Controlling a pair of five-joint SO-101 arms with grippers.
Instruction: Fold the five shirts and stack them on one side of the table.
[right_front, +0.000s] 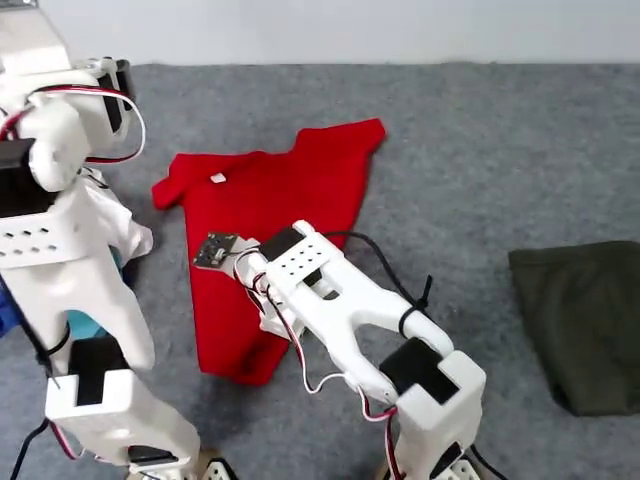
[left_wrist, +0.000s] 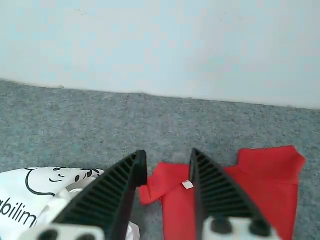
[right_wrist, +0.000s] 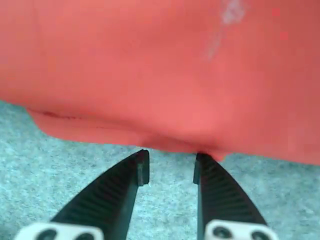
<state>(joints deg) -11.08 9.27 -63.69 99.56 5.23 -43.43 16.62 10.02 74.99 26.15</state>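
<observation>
Here, the right gripper (right_wrist: 170, 161) stands with its jaws parted at the edge of the red shirt (right_front: 270, 190), with nothing between them yet. The left gripper (left_wrist: 167, 161) is likewise spread and empty, held high and looking across the table (right_front: 480, 150) toward the wall. The red shirt lies roughly flat mid-table. A dark green shirt (right_front: 585, 320), folded by the look of it, sits at the table's right side.

Risks, as I judge them:
1. Closing from here may catch only a sliver of hem, which would slip out mid-fold.
2. The jaws may pinch 1 layer of 2, so the fold drags crooked.
3. The right arm and its cable lie over the cloth and could rumple it as I lift.
4. The left arm hangs over a white printed shirt (left_wrist: 30, 195) and could snag it on the way down.

Hard to read: in the high view the right fingertips are hidden under the arm, and the green shirt is cut off at the edge. I count 3 shirts of 5, plus a blue patch (right_front: 8, 300) I cannot identify.
</observation>
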